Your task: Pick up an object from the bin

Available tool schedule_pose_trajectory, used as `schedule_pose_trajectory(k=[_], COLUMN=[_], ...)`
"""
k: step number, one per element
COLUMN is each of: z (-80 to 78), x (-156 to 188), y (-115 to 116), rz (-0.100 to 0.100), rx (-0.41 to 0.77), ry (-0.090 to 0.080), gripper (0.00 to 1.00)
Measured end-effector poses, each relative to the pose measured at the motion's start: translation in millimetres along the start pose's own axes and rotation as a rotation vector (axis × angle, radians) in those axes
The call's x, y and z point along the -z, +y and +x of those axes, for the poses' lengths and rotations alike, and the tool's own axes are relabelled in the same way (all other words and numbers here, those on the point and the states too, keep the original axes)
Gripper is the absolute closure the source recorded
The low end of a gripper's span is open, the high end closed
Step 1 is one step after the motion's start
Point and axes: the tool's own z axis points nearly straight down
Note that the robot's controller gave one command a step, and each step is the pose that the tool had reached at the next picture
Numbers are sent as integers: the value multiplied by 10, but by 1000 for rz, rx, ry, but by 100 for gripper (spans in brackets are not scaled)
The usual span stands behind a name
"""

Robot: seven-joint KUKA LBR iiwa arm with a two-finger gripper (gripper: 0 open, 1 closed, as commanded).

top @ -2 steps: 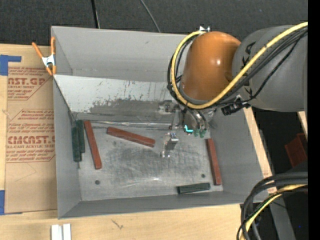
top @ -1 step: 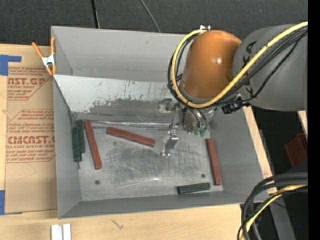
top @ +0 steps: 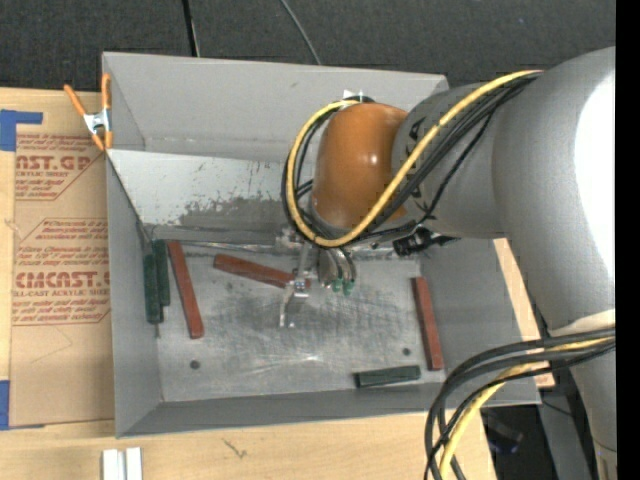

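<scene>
Inside the bin (top: 200, 98), counting from the middle of its floor. At nine o'clock, along the left wall: outer left bar (top: 153, 283). Just beside it toward the middle, nearly parallel: inner left bar (top: 186, 290). At ten o'clock: slanted bar (top: 250, 270), right end close by the gripper (top: 296, 298), itself near the middle. At three o'clock, along the right wall: right bar (top: 428, 321). At five o'clock, crosswise by the front wall: front bar (top: 387, 376), near the right bar's lower end, apart from it.

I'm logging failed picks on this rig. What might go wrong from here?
The gripper sits at the right end of the slanted red-brown bar, not its middle, so a lift there may let it swing or slip out. The bar lies flat on the bin floor, so the gripper might scrape metal or push it aside.
</scene>
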Motion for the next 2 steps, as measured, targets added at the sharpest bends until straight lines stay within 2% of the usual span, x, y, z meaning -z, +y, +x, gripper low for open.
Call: schedule_pose_trajectory(k=[1,2], z=[-34,-42], x=[-198,-128], y=[81,-68], rz=[2,1], rx=[-37,-81], ry=[10,5], gripper=[0,0])
